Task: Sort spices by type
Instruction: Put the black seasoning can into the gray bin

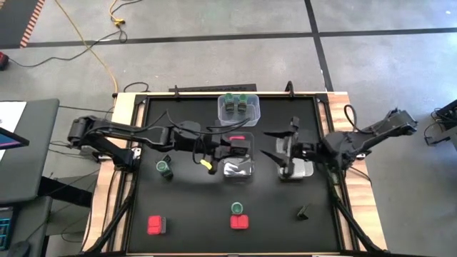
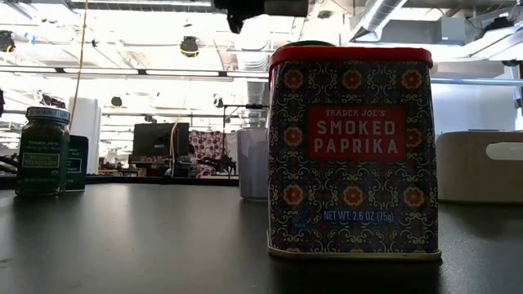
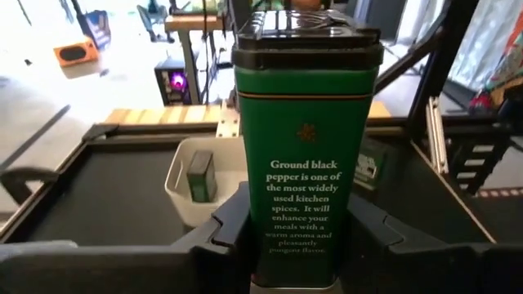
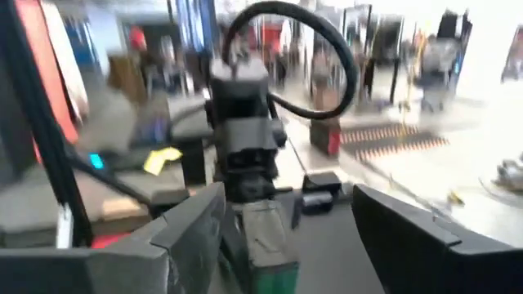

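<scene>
The left gripper (image 3: pixel 282 245) has its jaws clamped low on the ground black pepper tin (image 3: pixel 304 155), rigid, light, slick-sided, while the right gripper (image 4: pixel 286 237) gapes empty.

Three clear plastic tubs (image 1: pixel 238 106) on a black table (image 1: pixel 193 207), yellow cable (image 1: pixel 100 53) across the grey floor (image 1: pixel 214 18)

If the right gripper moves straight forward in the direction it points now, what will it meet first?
Probably the green pepper tin held in the left gripper: in the right wrist view it sits straight ahead between the right gripper's open fingers. How far away is unclear.
</scene>
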`<state>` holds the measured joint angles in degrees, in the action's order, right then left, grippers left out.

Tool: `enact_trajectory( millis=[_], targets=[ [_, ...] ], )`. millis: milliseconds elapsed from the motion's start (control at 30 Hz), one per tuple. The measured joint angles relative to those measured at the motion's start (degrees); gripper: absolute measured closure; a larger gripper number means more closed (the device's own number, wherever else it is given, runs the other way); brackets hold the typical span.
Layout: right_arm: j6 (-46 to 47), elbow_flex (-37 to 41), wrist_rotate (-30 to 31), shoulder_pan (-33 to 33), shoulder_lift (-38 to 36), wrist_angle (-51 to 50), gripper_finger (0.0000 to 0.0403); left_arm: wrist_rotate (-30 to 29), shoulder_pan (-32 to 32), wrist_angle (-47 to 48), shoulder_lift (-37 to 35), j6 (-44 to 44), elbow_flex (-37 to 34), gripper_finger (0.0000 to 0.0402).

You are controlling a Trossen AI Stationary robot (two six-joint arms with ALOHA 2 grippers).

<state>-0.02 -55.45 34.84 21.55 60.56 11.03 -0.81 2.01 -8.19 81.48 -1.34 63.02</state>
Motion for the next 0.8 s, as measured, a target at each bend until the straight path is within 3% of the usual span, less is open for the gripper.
enact_trajectory(
  millis=[233, 433, 600, 800],
  targets=[
    [8.35, -19.34, -8.04, -6.92, 10.02, -32.6, 0.0112, -0.04, -0.78, 4.42, -0.01, -0.04, 0.0, 0.0288],
    [9.06, -31.73, -12.69, -9.06, 18.26, -49.42, 0.0112, -1.45, -0.88, 7.97, -0.01, -2.71, 0.0, 0.0288],
    [10.34, -36.29, -16.11, -10.13, 24.51, -56.95, 0.0112, -1.6, -0.88, 10.71, 0.01, -4.15, 0.0, 0.0289],
    [7.24, -40.18, -16.67, -10.76, 29.17, -57.52, 0.0112, -1.6, -0.88, 11.52, 0.01, -5.84, 0.0, 0.029]
  ],
)
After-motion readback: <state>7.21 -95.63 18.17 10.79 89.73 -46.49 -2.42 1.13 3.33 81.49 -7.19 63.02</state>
